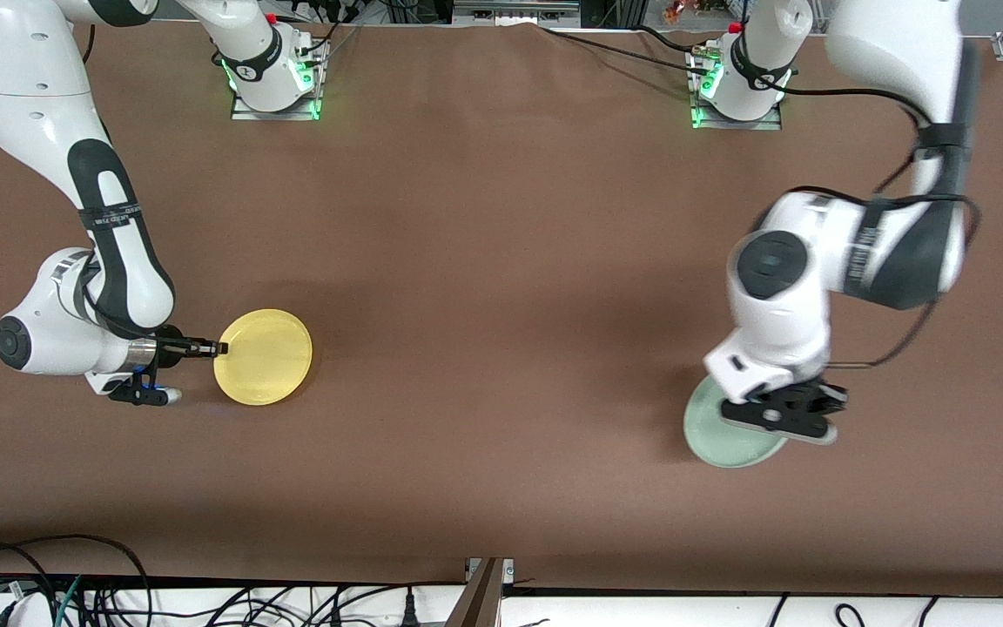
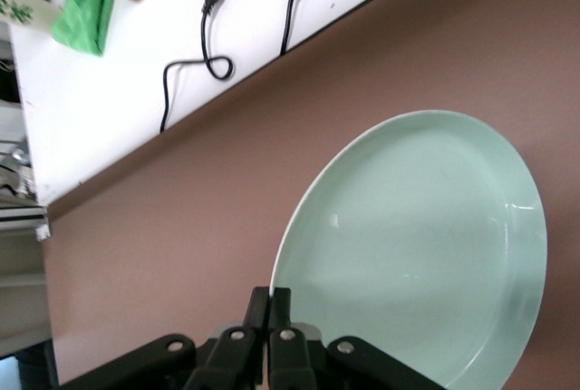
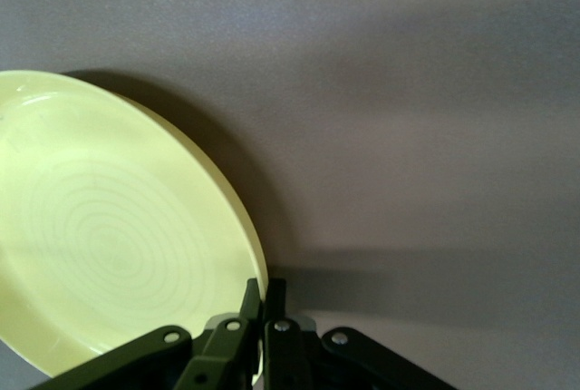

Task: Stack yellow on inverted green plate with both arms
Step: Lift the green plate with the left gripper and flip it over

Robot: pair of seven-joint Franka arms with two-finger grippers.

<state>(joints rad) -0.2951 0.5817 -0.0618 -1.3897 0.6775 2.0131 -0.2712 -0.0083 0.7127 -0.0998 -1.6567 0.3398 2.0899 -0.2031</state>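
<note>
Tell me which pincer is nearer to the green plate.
Left. The left pincer is clamped on the green plate rim; the right pincer grips the yellow plate at the right arm's end of the table.

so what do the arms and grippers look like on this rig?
Both arms are glossy white jointed shells with black joint bands and round black end caps. The left arm has black cables looped along it; the right arm carries white lettering on a black band. The left gripper and right gripper are small, black, with two thin fingers on riveted linkages.
</note>
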